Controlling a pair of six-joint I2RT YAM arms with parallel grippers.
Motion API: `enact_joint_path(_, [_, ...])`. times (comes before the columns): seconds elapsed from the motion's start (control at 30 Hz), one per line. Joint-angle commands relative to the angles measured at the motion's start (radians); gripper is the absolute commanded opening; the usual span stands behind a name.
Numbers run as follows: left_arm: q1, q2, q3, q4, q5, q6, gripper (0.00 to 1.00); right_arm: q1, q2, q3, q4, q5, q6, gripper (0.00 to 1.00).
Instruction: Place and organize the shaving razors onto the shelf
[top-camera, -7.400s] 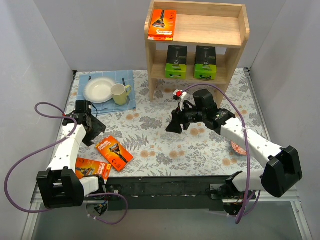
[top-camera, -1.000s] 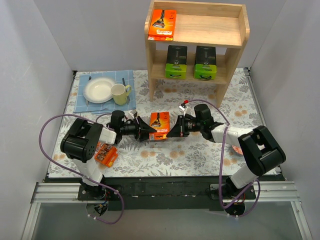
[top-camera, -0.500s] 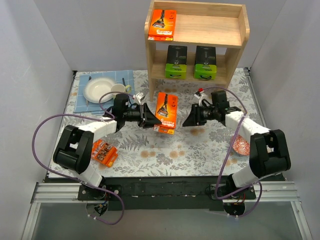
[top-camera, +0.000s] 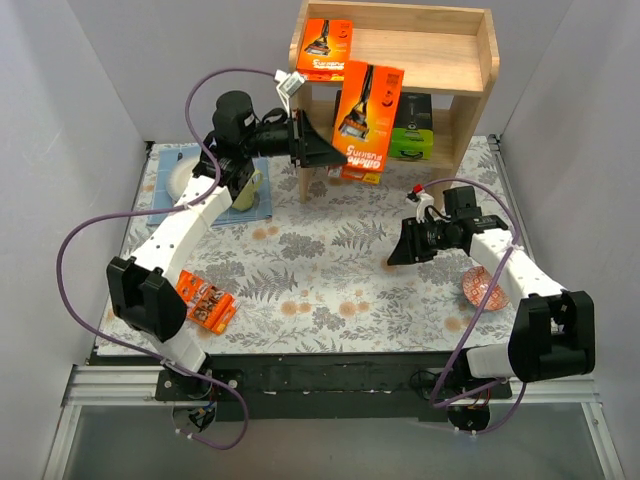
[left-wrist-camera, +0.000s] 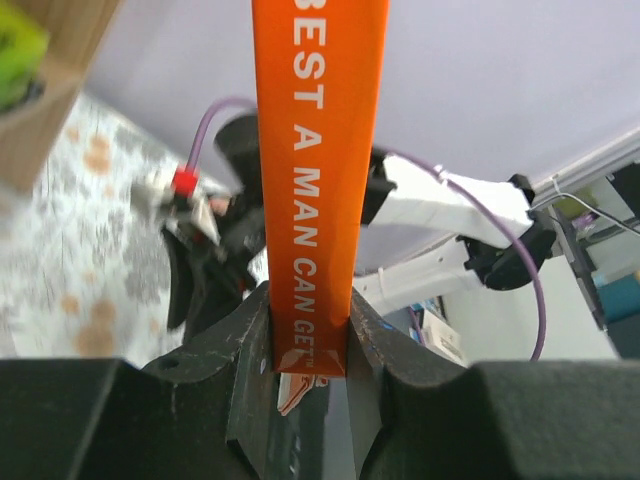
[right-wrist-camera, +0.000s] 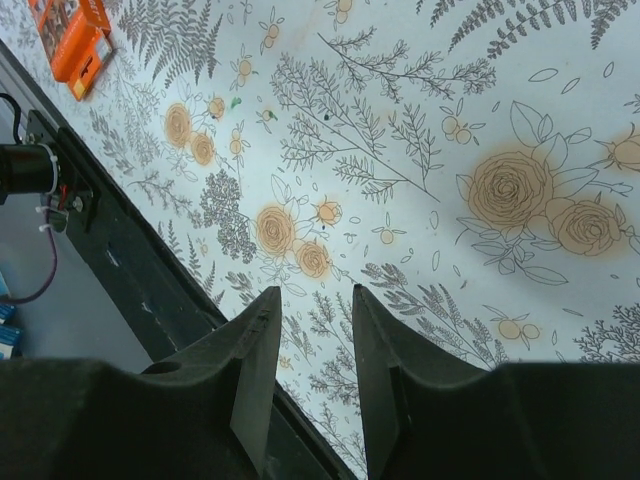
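My left gripper (top-camera: 333, 152) is shut on an orange razor pack (top-camera: 367, 113) and holds it upright in the air in front of the wooden shelf (top-camera: 470, 62). In the left wrist view the pack's edge (left-wrist-camera: 318, 150) stands clamped between the jaws of the left gripper (left-wrist-camera: 310, 335). A second orange pack (top-camera: 326, 48) lies on the top tier at the left. One green-and-black pack (top-camera: 412, 122) shows on the lower tier; the other is hidden behind the held pack. A third orange pack (top-camera: 205, 306) lies on the table near left, also in the right wrist view (right-wrist-camera: 72, 35). My right gripper (top-camera: 397, 252) (right-wrist-camera: 308, 330) is open and empty over the table.
A white plate (top-camera: 192, 176) and a mug (top-camera: 246, 192) sit on a blue cloth (top-camera: 165, 208) at the far left, under my left arm. A small red-orange object (top-camera: 483, 290) lies by my right arm. A dark rail (right-wrist-camera: 130, 270) runs along the table's near edge.
My left arm has lifted the orange pack up and away, to the front of the shelf. My right gripper has let go of the pack and drawn back to the right and lower.
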Motion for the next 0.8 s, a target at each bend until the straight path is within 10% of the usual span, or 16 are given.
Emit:
enact_joint_path(0.0, [-0.038,0.088,0.19,0.074,-0.027,-0.035,0.14,-0.003,-0.04,-0.003,-0.022,-0.002,-0.03,0.42])
enact_joint_path(0.77, [-0.093,0.325,0.525,0.164,-0.231,-0.301,0.26,0.021,-0.054,0.516,0.337,-0.048,0.064,0.33])
